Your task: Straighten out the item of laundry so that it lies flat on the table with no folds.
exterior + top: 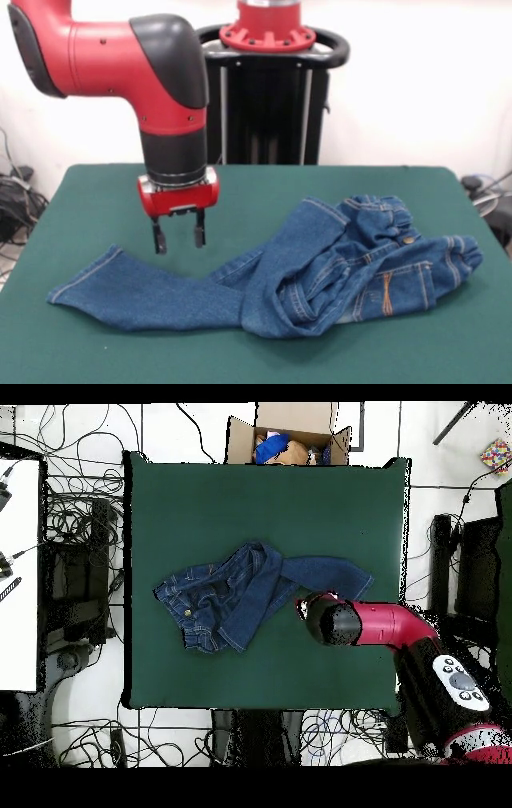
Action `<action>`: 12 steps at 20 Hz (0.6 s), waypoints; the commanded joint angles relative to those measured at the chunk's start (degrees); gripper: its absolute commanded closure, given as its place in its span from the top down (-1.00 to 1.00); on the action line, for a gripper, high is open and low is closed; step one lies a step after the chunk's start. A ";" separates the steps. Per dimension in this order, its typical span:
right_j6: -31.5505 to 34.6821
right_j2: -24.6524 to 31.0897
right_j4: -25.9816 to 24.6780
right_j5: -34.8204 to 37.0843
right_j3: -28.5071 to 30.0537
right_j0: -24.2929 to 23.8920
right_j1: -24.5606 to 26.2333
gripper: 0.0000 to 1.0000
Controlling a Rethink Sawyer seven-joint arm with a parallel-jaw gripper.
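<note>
The gripper (179,237) is hanging open and empty above the table (96,192), just behind the jeans (320,264), which are lying mid-table with one leg stretched out. Descending here risks pinching felt or bunching that leg further.

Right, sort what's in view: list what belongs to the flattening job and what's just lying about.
Job:
jeans, crumpled, one leg stretched out
table
gripper, open, empty, above the table

Lying about:
cardboard box beyond the table edge
cables on the floor
</note>
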 commanded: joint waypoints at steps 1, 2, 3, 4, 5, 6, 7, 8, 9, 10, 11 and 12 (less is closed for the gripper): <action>4.61 1.36 -0.06 -0.11 0.94 3.59 2.11 1.00; 5.21 0.88 -0.56 -1.43 0.58 3.90 3.50 1.00; 5.76 0.41 -1.07 -2.77 0.34 4.11 4.61 1.00; 6.08 0.00 -1.49 -3.75 0.20 4.23 5.40 1.00; 6.28 -0.30 -1.71 -4.38 0.11 4.32 5.90 1.00; 6.52 -0.65 -1.89 -4.93 0.05 4.52 6.16 1.00; 6.70 -0.96 -1.96 -5.20 0.06 4.78 6.08 1.00; 6.73 -1.14 -1.92 -5.31 0.10 4.93 6.03 1.00; 6.64 -1.27 -1.72 -5.17 0.20 5.06 5.80 1.00; 6.61 -1.36 -1.48 -5.02 0.42 5.14 5.46 1.00; 6.44 -1.35 -1.29 -4.88 0.57 5.09 5.30 1.00; 6.38 -1.39 -1.16 -4.97 0.77 4.98 5.34 1.00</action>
